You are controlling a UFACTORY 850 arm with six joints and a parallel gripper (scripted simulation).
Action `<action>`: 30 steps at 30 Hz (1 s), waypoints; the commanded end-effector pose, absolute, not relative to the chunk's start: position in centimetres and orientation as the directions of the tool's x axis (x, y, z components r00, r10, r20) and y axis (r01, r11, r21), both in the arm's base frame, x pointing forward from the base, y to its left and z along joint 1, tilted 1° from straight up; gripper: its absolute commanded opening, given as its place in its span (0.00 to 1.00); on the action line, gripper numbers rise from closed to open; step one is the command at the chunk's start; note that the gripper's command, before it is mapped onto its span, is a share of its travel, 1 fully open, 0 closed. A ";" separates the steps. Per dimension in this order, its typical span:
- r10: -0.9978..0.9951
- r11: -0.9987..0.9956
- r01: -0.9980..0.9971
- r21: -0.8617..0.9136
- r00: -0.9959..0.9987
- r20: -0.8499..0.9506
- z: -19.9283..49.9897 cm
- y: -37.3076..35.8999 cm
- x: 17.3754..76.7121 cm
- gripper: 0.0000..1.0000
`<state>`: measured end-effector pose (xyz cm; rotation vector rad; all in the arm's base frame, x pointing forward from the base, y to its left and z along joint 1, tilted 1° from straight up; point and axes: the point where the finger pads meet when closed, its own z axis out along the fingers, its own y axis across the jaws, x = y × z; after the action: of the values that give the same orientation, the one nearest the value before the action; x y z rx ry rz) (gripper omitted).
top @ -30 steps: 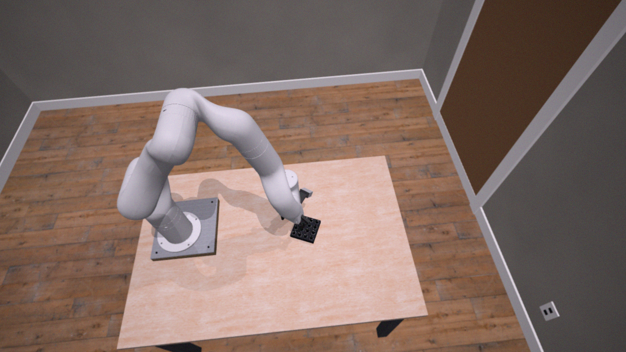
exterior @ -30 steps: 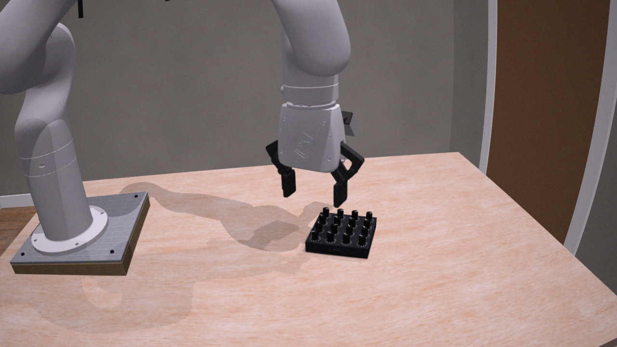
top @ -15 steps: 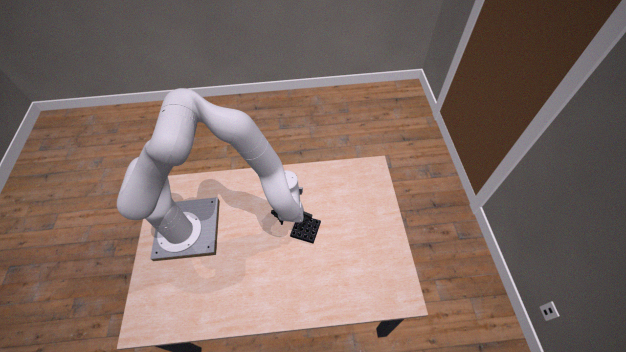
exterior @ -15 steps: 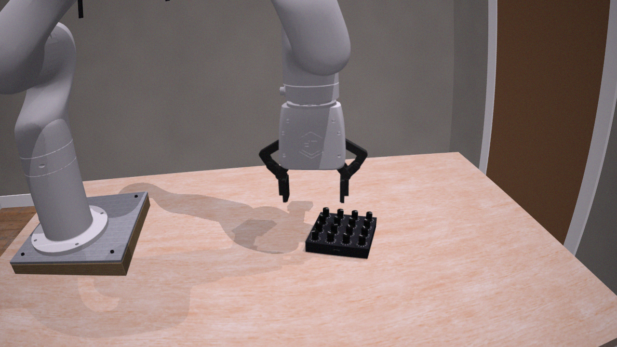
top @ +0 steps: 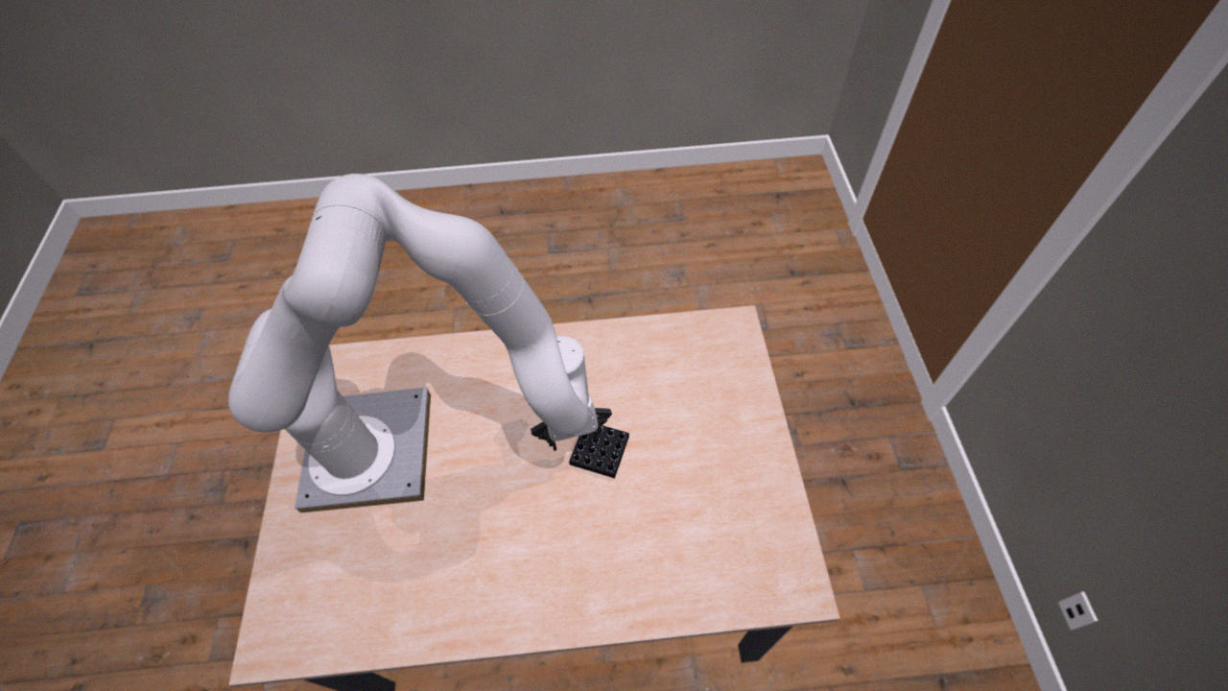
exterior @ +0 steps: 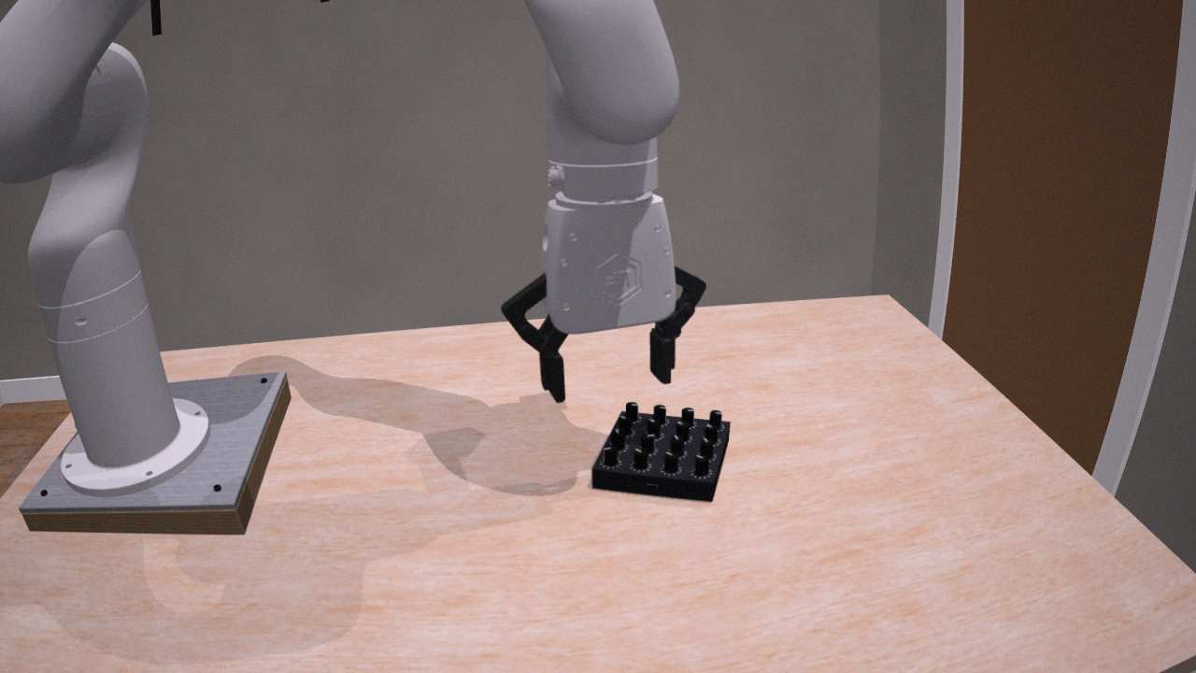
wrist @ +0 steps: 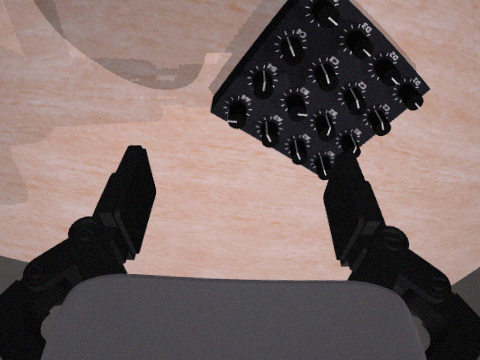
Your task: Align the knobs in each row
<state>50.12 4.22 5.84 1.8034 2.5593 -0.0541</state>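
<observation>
My pincer (top: 577,436) (exterior: 611,390) (wrist: 240,171) is spread wide, with nothing between its two fingers. It hangs above the table, tips down and a bit tilted. In my wrist view, one finger covers a bit of the box's corner by knob A1 (wrist: 323,167) (from outside, I see both tips up above the box).

The black knob box (top: 599,451) (exterior: 656,486) (wrist: 311,90) sits below my pincer and off to one side, flat on the table (top: 687,533) (exterior: 836,502) (wrist: 240,215). Knob A4 (wrist: 237,114) has its white line going a different way from the rest of row A. Knob B3 (wrist: 296,106) looks like the odd one in row B (the row D lines all look alike).

Well apart from the box, my arm stands on a gray plate (top: 412,403) (exterior: 250,393). Past the table are the wood floor (top: 687,231), a gray wall (top: 429,77) (exterior: 752,167) and a big brown panel (top: 1013,172) (exterior: 1070,208).

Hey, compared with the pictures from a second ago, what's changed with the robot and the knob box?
The gripper has swivelled counterclockwise, seen from above: in the exterior view its left-hand finger has come nearer the camera and its right-hand one has gone farther back. Nothing was taken hold of or let go; the jaws stay open. The knob box stayed put.
</observation>
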 end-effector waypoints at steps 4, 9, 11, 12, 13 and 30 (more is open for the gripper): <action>0.847 0.532 0.846 -0.018 -0.532 0.008 6.1 3.9 50.2 1.00; 0.765 0.644 0.765 -0.017 -0.644 0.010 6.1 3.7 50.2 1.00; 0.729 0.685 0.728 -0.017 -0.685 0.011 6.2 3.7 50.2 1.00; 0.710 0.705 0.709 -0.016 -0.705 0.011 6.2 3.6 50.2 1.00; 0.690 0.724 0.690 -0.016 -0.724 0.012 6.2 3.6 50.2 1.00; 0.484 0.875 0.483 -0.013 -0.875 0.015 6.4 3.2 50.3 1.00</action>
<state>50.17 3.27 6.31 0.8236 3.0428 -0.0375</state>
